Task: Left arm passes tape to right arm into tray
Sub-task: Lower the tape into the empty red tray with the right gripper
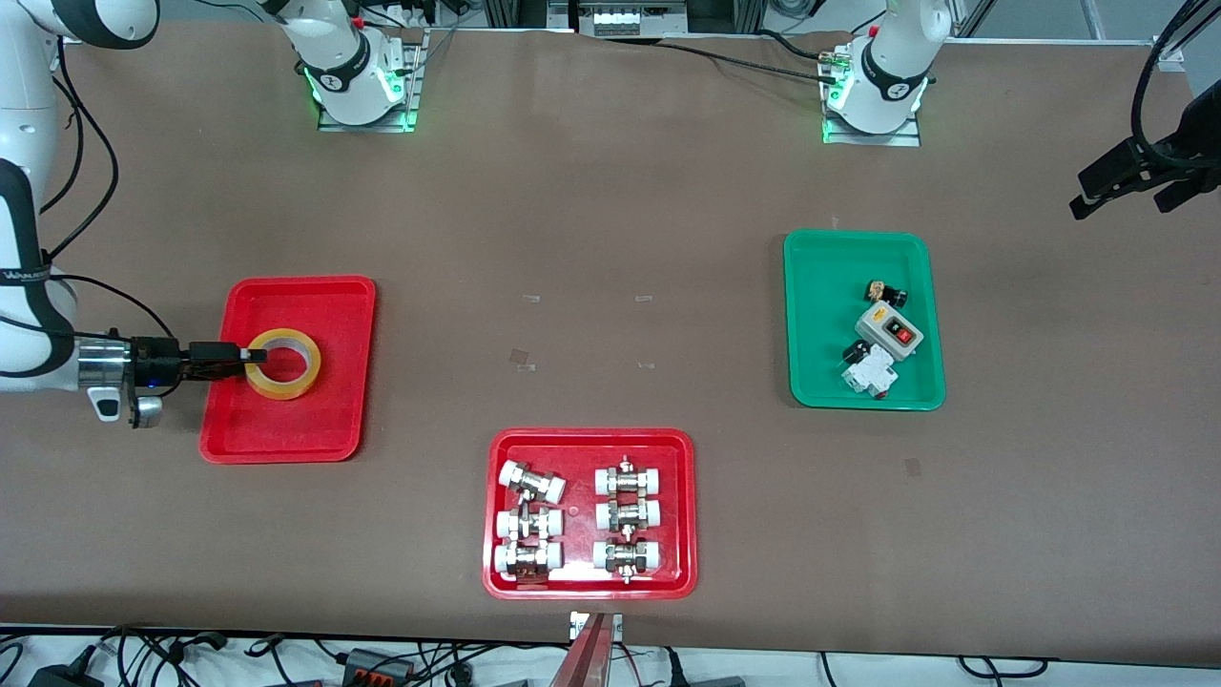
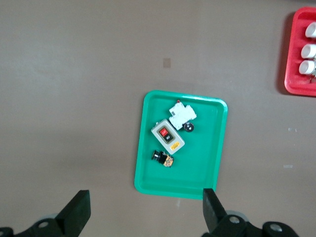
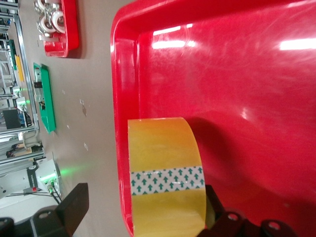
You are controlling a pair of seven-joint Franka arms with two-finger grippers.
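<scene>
- Brown worktop [image 1: 610,239] carries the tray [image 1: 286,434]
- tape [image 1: 283,364] lies tilted in it, its rim between the right hand's [image 1: 256,355] spread fingers
- left hand [image 2: 145,212], spread, waits above the green tray [image 2: 207,148]

My front camera looks down across the worktop [image 1: 610,239]; my left wrist camera hangs high over the green tray [image 2: 207,163]; my right sits close inside the tray [image 3: 256,74].

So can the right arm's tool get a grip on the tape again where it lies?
Probably yes. The right tool is open astride the width of the tape, one finger under it, and the roll lies tilted in the red tray with nothing else there.
</scene>
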